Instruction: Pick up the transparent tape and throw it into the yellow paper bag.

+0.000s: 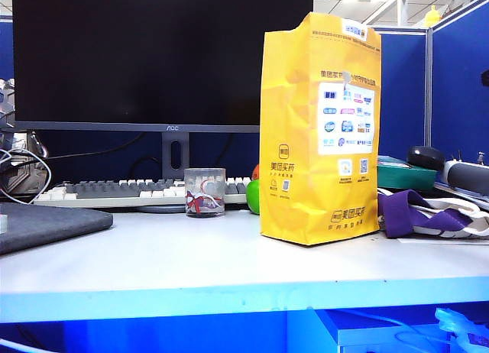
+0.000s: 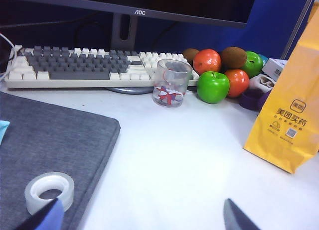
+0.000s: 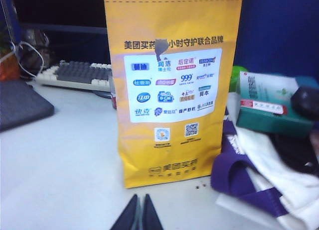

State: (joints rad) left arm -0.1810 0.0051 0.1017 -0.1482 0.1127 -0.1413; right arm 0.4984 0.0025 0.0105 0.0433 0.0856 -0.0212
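Note:
The transparent tape [image 2: 49, 191] is a clear roll lying flat on a grey pad [image 2: 45, 140]. My left gripper [image 2: 142, 212] hangs over the white desk with its jaws wide open and nothing between them. One of its fingertips [image 2: 50, 212] sits just in front of the roll. The yellow paper bag [image 1: 317, 131] stands upright on the desk, its white logo panel [image 3: 169, 85] facing my right gripper [image 3: 140, 197]. That gripper is shut and empty, a short way in front of the bag's base. Only the tip of my right gripper shows in the exterior view.
A keyboard [image 2: 79, 65] and a monitor stand [image 2: 123, 33] line the back. A clear glass cup [image 2: 171, 82] stands beside green and orange fruit [image 2: 219, 73]. Purple-and-white cloth [image 3: 249, 175] and boxes [image 3: 271, 108] crowd the bag's far side.

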